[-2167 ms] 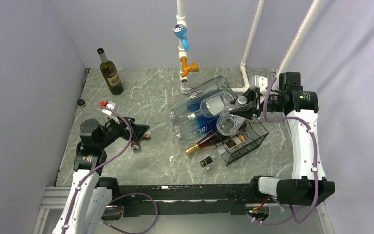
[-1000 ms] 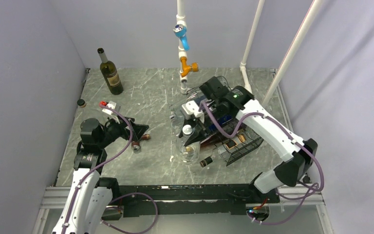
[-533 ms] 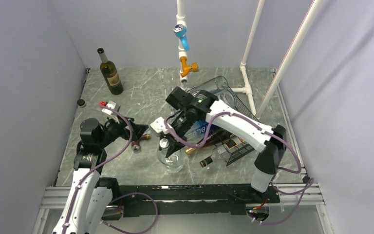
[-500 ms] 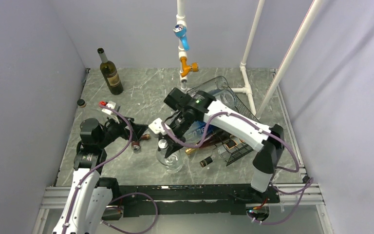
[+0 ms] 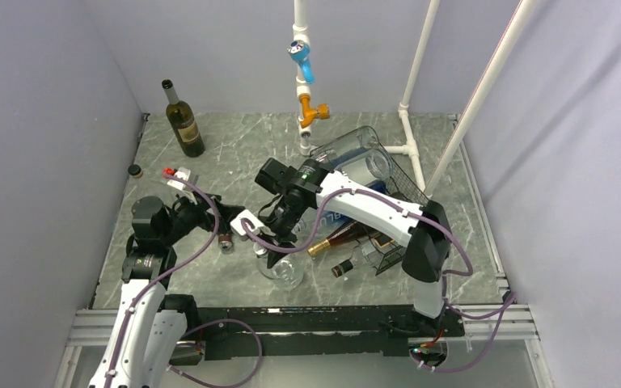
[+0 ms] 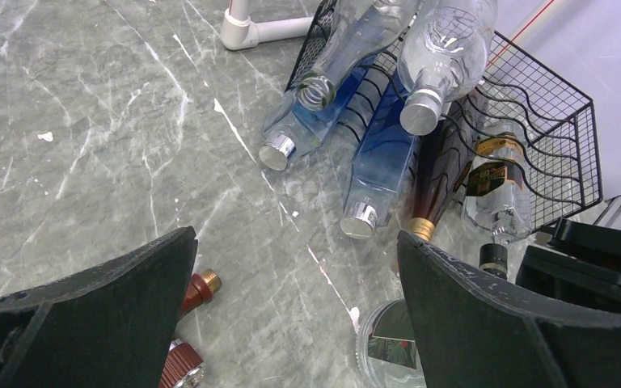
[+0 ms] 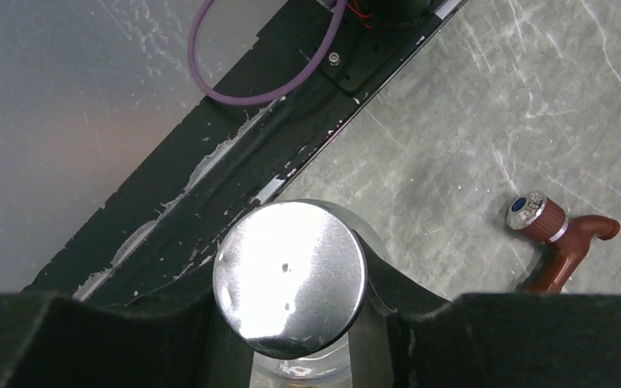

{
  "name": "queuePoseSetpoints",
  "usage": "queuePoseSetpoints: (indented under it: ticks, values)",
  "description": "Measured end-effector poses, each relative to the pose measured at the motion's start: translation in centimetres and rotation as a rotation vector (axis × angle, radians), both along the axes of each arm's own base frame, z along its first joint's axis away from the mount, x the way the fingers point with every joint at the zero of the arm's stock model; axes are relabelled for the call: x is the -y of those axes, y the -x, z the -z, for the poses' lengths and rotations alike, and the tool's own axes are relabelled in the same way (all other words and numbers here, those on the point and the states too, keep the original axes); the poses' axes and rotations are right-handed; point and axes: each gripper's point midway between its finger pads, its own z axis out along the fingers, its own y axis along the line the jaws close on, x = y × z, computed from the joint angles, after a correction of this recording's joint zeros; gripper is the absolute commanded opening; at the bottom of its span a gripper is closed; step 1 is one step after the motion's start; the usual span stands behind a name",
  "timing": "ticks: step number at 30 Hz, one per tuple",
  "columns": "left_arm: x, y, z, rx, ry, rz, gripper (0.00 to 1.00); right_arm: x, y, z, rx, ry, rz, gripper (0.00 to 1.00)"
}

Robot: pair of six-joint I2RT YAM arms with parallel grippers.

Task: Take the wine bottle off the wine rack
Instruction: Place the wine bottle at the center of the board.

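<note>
We see the clear round-bellied glass bottle (image 5: 280,267) standing upright, its silver-capped neck pinched between the fingers of the right gripper (image 5: 267,242). It is out of the black wire-mesh rack (image 6: 562,153), which sits to that gripper's right with blue and clear glass bottles (image 6: 388,153) lying in it. The base seems to touch the grey marble table (image 5: 242,153), though we cannot be sure. The left gripper (image 5: 228,218), fingers spread wide, hangs well above the table just left of the bottle, with a brown tap below it.
</note>
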Motion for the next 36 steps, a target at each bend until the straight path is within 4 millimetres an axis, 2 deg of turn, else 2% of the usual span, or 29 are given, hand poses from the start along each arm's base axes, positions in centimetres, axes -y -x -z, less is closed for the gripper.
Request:
queuePoseSetpoints:
  ticks: [7,19,25,36]
  values:
    - [-0.1,0.0,0.0,0.000,0.000,-0.002,1.00,-0.9,-0.4,0.8,0.018,0.013,0.004,0.02]
    - [0.0,0.0,0.0,0.000,0.000,-0.002,1.00,-1.2,-0.6,2.0,0.027,0.021,0.016,0.23]
    - [0.0,0.0,0.0,0.000,0.002,0.004,1.00,-0.9,-0.5,2.0,0.035,0.011,0.014,0.35]
    - [0.1,0.1,0.0,0.000,0.002,0.005,1.00,0.3,0.1,1.4,0.052,-0.003,0.003,0.51]
